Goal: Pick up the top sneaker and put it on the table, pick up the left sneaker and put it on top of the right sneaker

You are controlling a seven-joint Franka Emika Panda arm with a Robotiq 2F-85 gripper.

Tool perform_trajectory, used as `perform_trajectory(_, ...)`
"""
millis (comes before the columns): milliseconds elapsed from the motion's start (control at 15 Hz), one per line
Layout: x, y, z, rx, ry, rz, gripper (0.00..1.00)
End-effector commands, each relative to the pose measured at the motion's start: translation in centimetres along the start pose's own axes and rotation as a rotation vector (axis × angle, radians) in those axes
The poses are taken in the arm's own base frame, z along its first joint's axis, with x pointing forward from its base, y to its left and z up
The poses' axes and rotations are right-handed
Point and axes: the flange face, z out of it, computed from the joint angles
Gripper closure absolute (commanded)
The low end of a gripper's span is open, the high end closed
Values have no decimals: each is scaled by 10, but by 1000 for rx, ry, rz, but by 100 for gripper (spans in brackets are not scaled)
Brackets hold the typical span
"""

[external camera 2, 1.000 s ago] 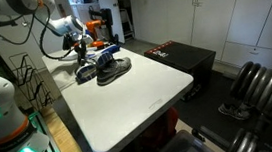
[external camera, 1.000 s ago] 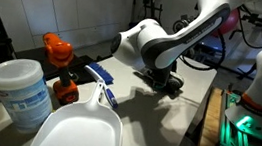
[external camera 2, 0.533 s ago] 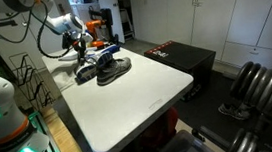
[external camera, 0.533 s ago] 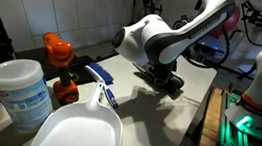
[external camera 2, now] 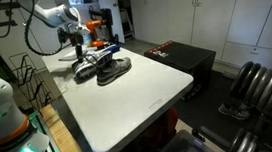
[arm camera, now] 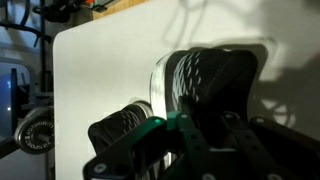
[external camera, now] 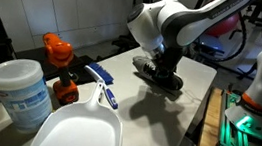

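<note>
In an exterior view the white arm (external camera: 177,23) bends down over the far part of the counter (external camera: 191,96), and its tool (external camera: 162,67) hangs right above the dark sneakers (external camera: 165,79); from here I cannot tell whether it touches them. Near the camera stand a white scoop (external camera: 74,127), a white tub (external camera: 18,89), a blue-and-white brush (external camera: 99,84) and an orange drill (external camera: 56,52). In an exterior view from the opposite end, the sneakers (external camera 2: 103,69) lie close together near the far end of the long white counter (external camera 2: 129,107), with the tool (external camera 2: 79,51) just over their far side. A black box (external camera 2: 179,57) stands beside the counter. In the wrist view a dark sneaker (arm camera: 205,80) rests on the white counter (arm camera: 100,70), a second dark shoe (arm camera: 125,130) lies just beside it, and the tool (arm camera: 185,135) fills the lower edge in shadow. Its fingers are nearly together.
</note>
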Motion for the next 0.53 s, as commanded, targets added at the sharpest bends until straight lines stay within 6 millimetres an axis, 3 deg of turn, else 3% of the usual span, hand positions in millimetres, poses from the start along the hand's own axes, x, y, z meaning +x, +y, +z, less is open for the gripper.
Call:
perform_trajectory(0,-8,8,2,113,26,-1,96)
perform_trajectory(467,-20,26,10,199,65,-7,95)
